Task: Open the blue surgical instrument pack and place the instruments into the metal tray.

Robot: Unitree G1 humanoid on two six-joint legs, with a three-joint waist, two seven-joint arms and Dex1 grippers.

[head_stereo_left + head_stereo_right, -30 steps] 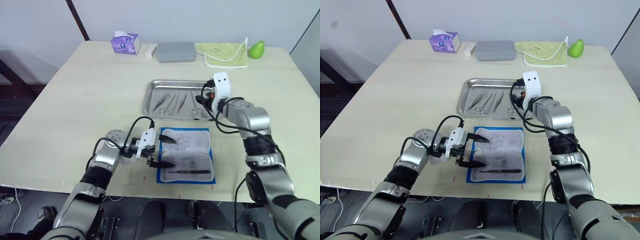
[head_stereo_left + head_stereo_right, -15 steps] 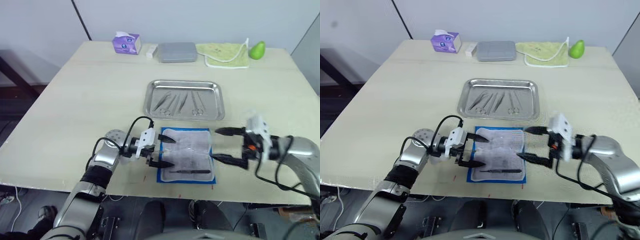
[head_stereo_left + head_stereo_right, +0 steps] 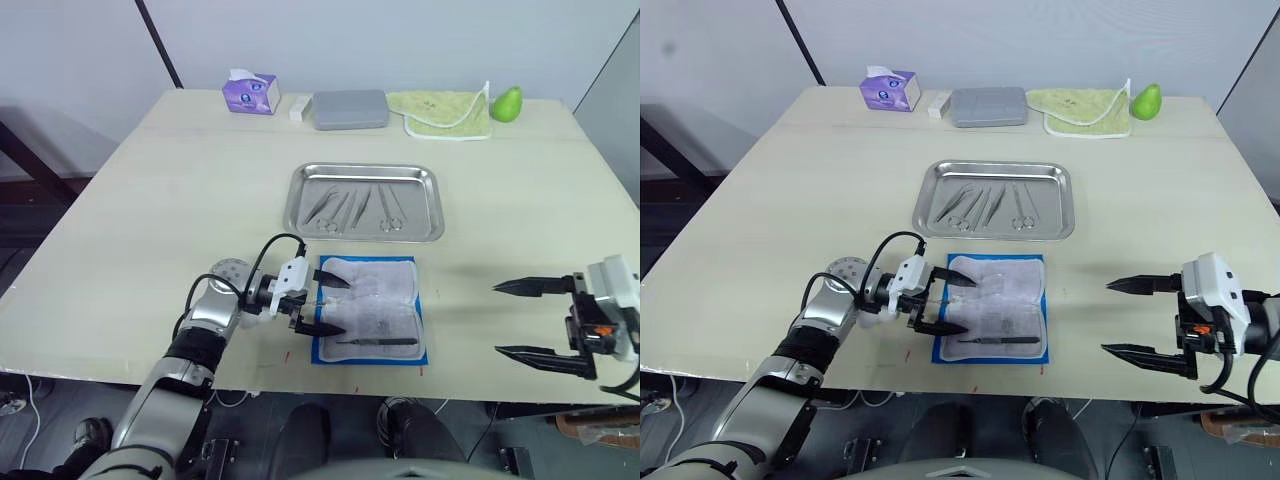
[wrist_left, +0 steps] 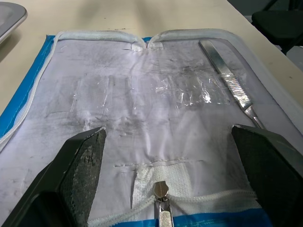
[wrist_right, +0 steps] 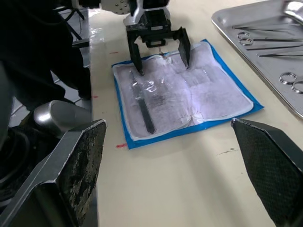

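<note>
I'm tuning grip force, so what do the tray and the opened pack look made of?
The metal tray looks like polished stainless steel: shiny, mirror-like rim. The blue surgical instrument pack seems soft fabric: white-grey padded lining, blue border, with clear plastic film, judging by the glare.

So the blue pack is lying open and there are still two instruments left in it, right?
Not two. The right wrist view shows the blue pack lying open with a single instrument left on its lining; the others already lie in the metal tray.
</note>
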